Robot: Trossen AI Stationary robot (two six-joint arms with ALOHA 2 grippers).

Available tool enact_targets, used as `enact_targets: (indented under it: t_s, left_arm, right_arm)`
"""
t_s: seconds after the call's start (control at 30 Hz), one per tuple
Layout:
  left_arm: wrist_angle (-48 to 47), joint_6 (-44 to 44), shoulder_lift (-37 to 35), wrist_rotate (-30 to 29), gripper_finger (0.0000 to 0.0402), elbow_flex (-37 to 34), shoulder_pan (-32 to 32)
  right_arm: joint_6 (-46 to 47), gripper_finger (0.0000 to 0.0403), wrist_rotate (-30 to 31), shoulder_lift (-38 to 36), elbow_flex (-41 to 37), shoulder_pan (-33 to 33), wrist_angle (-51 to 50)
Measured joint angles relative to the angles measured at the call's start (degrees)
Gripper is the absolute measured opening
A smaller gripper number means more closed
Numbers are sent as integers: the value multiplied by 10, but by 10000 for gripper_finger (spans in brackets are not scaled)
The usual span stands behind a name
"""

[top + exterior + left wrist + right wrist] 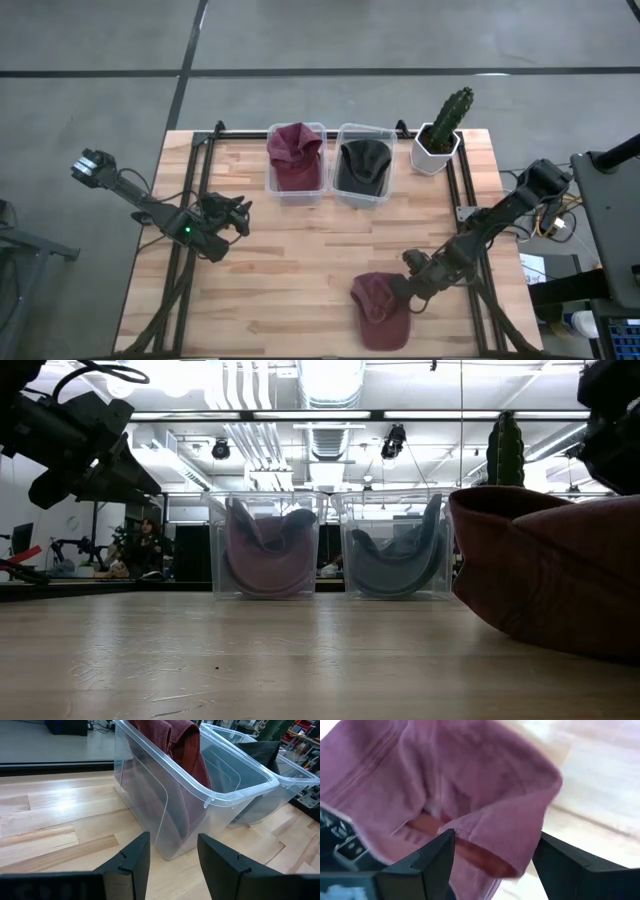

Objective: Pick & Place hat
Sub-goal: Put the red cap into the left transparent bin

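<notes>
A maroon hat (378,310) lies on the wooden table near its near edge; in the low view the maroon hat (545,575) rests on its underside with its rim raised. My right gripper (408,288) is open at the hat's right side. In the right wrist view my right gripper (495,842) has the hat's raised cloth rim (505,820) between its two fingers. My left gripper (240,213) waits open over the table's left part, facing the bins; it shows again as my left gripper (172,865). My right gripper has its open fingers (435,857) on either side of the hat's raised rim, coming at it low from the table's right side. Whether a finger touches the cloth I cannot tell. The hat lies on the table.
Two clear plastic bins stand at the far edge: the left bin (272,180) holds a maroon hat (295,155), the right bin (340,190) a dark hat (362,165). A cactus in a white pot (440,135) stands to their right. Bare wood lies between bins and hat.
</notes>
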Motion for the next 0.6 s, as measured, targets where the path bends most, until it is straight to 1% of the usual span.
enact_targets:
  t_s: [0.17, 0.3, 0.43, 0.6]
  left_arm:
    - [2, 0, 0, 0, 156, 0, 0]
    - [2, 0, 0, 0, 156, 0, 0]
    - [2, 0, 0, 0, 156, 0, 0]
    - [3, -2, 0, 0, 156, 0, 0]
  right_arm:
    - [11, 241, 9, 22, -5, 0, 3]
    - [13, 230, 10, 51, -5, 0, 16]
    - [16, 206, 10, 74, -5, 0, 38]
    - [22, 163, 8, 88, -4, 0, 54]
